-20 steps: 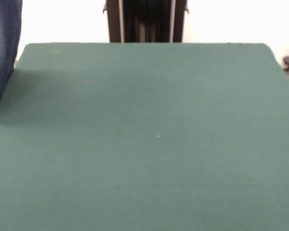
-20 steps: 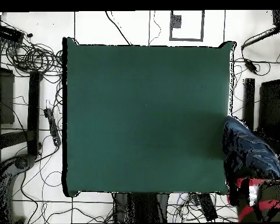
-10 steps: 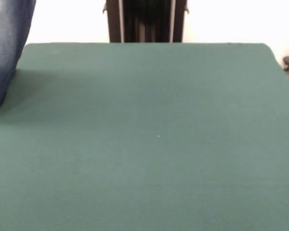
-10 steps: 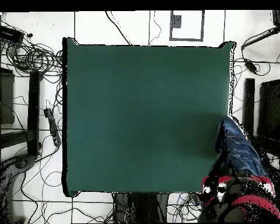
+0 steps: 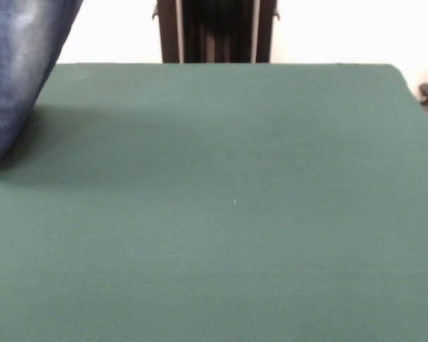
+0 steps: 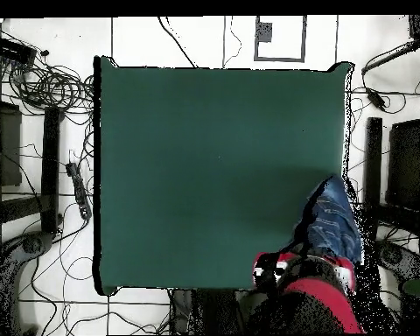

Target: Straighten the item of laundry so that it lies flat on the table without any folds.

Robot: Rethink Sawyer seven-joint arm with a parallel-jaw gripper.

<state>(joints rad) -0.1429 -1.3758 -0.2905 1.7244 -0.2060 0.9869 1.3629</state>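
Overhead view showed the table [image 6: 205, 175] as a wide dark green rectangle filling the middle of the frame, its top bare across nearly all of its area. At the lower right of the frame the jeans [image 6: 334, 220] hung as a bunched blue denim mass with faded whitish streaks, overlapping the table's right edge near its lower right corner, part of the cloth over the green surface and part over the floor beside it. Directly below the jeans, at the bottom edge of the frame, the red and black arm [image 6: 310, 293] reached in, its upper end meeting the lower end of the denim. The hand was clenched on the jeans where arm and cloth met. Tangled cables [image 6: 52, 83] lay on the white floor along the left side of the frame, and dark equipment stood on the floor at the right edge. Front view gave the same table [image 5: 235, 199] from a low angle, its green top stretching from the bottom of the frame up to a rounded far corner at the upper right. At the upper left of that frame the jeans [image 5: 21, 71] hung down as a tapering strip of blue denim with a paler worn patch, their lowest tip reaching the table surface at the left edge and casting a soft shadow on the green to its right.
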